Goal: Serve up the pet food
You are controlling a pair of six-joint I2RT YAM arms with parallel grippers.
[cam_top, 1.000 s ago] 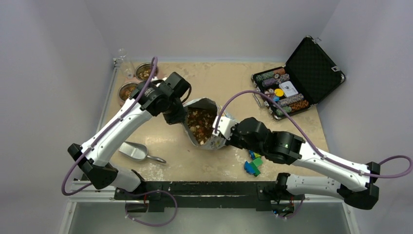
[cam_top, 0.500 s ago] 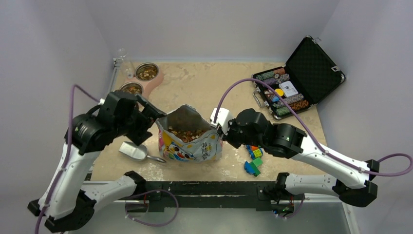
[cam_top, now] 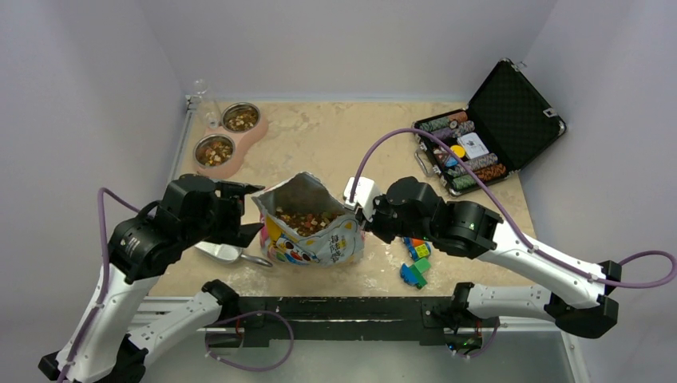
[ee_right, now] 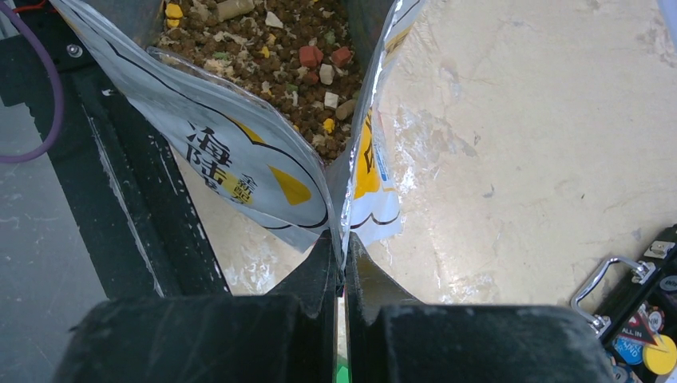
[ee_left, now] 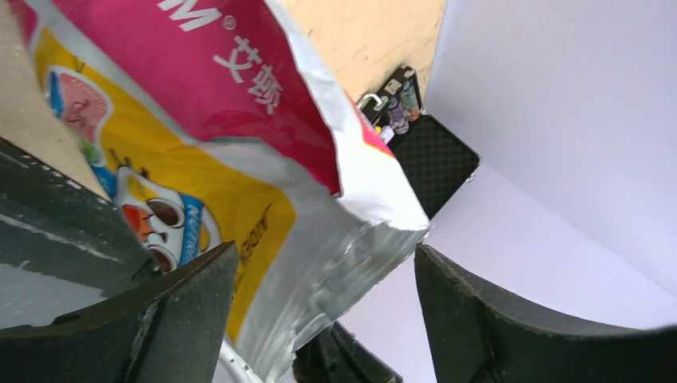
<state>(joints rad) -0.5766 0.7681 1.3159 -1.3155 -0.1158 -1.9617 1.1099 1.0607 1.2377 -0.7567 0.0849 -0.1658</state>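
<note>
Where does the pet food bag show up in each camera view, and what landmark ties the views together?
Top external: the pet food bag stands open at table centre, between the arms.
Left wrist: it fills the left and middle, seen from the side.
Right wrist: upper left to centre, its edge pinched by the right fingers.
Shared landmark: the poker chip case.

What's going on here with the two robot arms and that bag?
The right hand is pinching the rim of the crinkly white, yellow and red cat-food bag, holding it upright with brown kibble showing inside. The left hand is open beside the bag's other edge, gripping nothing. A metal scoop lies nearby.
</note>
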